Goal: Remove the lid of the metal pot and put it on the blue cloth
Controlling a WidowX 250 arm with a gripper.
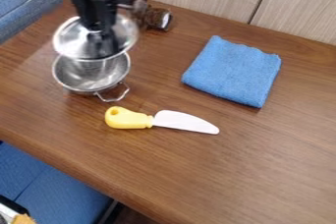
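Across the worktop (263, 164), likely to be carried to the folded blue cloth (233, 70), well apart from the fingers (99, 25). With the domed metal lid (70, 39) gripped in the fingers just above the open metal pot (84, 78), could knock the pot over if swung sideways too low, or slip and drop if pinched too loosely.

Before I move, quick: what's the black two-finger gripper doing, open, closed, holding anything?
Black two-finger gripper: closed on the round shiny metal lid, holding it just above the silver metal pot.
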